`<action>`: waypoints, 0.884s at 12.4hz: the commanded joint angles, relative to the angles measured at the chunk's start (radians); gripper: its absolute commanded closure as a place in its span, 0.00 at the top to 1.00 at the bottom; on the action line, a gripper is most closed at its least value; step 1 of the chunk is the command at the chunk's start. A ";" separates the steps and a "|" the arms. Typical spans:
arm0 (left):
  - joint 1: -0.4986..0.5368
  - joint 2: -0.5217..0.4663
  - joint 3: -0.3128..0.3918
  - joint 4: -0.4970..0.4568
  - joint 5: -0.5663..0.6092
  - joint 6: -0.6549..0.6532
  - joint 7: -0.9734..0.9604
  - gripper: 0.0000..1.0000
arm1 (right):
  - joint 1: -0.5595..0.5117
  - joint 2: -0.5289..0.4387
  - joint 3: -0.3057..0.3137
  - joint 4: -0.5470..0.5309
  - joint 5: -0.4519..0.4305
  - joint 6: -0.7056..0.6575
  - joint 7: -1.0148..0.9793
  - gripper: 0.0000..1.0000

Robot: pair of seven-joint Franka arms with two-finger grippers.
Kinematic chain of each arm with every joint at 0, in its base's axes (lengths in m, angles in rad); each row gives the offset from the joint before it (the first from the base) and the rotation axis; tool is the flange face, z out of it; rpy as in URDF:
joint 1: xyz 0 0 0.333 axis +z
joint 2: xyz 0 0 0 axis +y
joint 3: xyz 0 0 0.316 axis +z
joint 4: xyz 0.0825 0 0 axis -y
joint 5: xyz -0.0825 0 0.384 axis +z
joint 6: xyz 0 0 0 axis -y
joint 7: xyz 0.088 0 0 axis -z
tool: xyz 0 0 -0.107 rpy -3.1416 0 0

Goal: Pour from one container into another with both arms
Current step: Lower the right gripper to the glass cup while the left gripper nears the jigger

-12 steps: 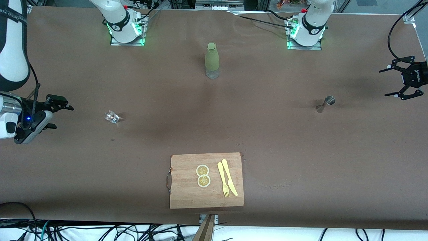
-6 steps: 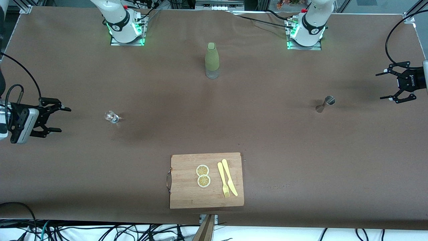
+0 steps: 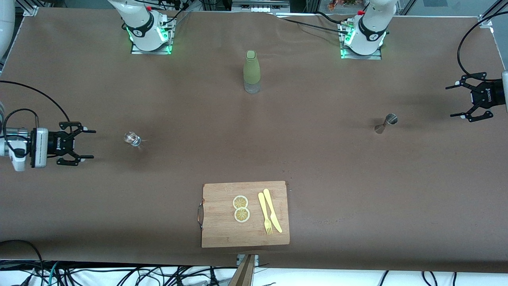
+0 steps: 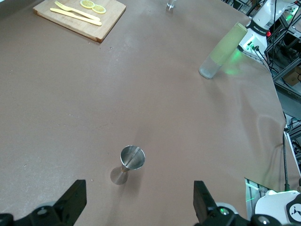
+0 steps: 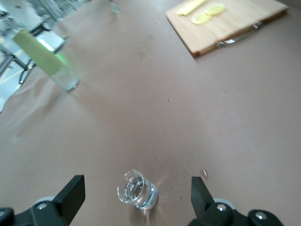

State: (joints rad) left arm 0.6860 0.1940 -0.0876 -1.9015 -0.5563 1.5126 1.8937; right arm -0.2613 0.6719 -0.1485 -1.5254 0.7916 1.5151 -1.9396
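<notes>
— At the right arm's end of the table: what's visible?

— Right gripper (image 3: 84,143) well above the cloth, jaws spread wide, nothing between them. Small clear glass (image 3: 132,138) stands upright just beside it, apart from the fingers. Right wrist view shows the glass (image 5: 137,189) between the two fingertips (image 5: 70,194) but short of them; contents hard to make out. Most of the right arm is cut off at the frame edge.

— Left arm's end?

— Left gripper (image 3: 464,100) over the cloth near the table edge, jaws open, empty. Wrist and arm run out of frame. Steel jigger (image 3: 385,123) stands near it, well apart from the fingers; left wrist view shows the jigger (image 4: 130,161) upright, open cup up, inside in shadow.

— Between the bases?

— Green bottle (image 3: 251,71), capped, upright, clear lower part; fill level not readable.

— Nearer the front camera?

— Wooden cutting board (image 3: 222,230) with metal handle; two lemon slices (image 3: 241,208) touching each other, yellow fork (image 3: 264,212) and knife (image 3: 272,210) side by side. Both wrist views crop the board at the picture edge.
</notes>
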 commanded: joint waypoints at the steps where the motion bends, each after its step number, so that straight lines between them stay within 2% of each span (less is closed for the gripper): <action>1: 0.018 0.016 -0.006 0.012 -0.030 -0.017 0.027 1.00 | -0.038 0.046 0.010 -0.032 0.064 -0.030 -0.224 1.00; 8: 0.018 0.025 -0.006 0.007 -0.030 -0.019 0.047 1.00 | -0.039 0.176 0.013 -0.035 0.098 -0.050 -0.571 1.00; 11: 0.029 0.060 -0.006 0.007 -0.030 -0.020 0.099 1.00 | -0.027 0.204 0.015 -0.033 0.097 -0.038 -0.585 1.00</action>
State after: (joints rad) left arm 0.6936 0.2248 -0.0878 -1.9024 -0.5563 1.5081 1.9327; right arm -0.2900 0.8687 -0.1391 -1.5620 0.8710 1.4828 -2.5055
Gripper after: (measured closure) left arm 0.000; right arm 0.000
